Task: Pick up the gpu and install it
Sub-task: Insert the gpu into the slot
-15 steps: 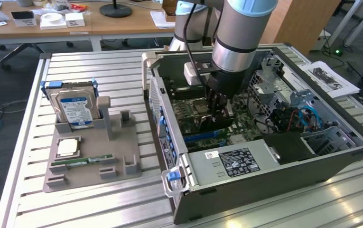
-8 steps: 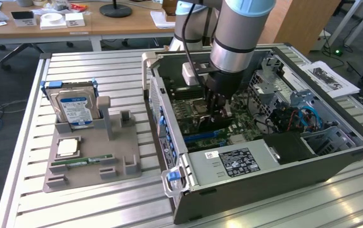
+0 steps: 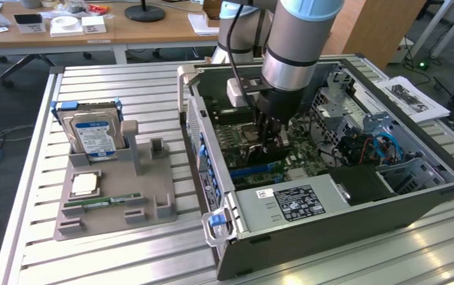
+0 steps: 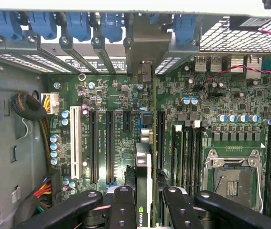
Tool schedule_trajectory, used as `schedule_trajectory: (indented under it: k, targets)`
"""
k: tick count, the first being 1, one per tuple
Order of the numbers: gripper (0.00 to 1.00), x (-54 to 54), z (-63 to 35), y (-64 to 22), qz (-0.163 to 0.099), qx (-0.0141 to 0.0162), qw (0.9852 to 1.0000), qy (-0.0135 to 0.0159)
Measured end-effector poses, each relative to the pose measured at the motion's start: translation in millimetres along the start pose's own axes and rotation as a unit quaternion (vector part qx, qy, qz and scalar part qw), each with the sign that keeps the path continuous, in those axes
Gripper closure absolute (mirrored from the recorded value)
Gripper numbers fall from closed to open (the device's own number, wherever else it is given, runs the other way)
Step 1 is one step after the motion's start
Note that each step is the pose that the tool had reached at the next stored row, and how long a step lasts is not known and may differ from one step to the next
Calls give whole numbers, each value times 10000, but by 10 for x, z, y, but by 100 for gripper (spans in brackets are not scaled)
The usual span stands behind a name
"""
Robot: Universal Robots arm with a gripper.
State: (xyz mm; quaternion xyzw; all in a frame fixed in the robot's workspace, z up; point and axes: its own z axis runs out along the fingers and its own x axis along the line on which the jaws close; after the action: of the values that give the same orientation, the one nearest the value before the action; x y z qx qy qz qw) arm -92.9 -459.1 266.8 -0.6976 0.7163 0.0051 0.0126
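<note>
black fingers (image 4: 122, 206) narrow around the gpu (image 4: 144, 162), edge-on over the motherboard (image 4: 107, 95)

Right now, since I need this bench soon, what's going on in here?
A robot arm's gripper is down inside the open computer case, shut on the gpu. It holds the card edge-on over the expansion slots of the motherboard. Whether the card is seated, I cannot tell. The hard drive and RAM stick sit in the grey holder beside the case.

Wooden desks (image 3: 136, 32) stand behind the slatted metal table (image 3: 92, 261).
</note>
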Motion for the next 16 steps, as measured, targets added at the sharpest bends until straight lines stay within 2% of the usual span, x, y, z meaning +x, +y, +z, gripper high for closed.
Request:
schedule_trajectory:
  k: [6,16]
  targets:
    - [73,1,4,10,-1,0,10000,0]
    - [73,2,64,13,1,0,10000,0]
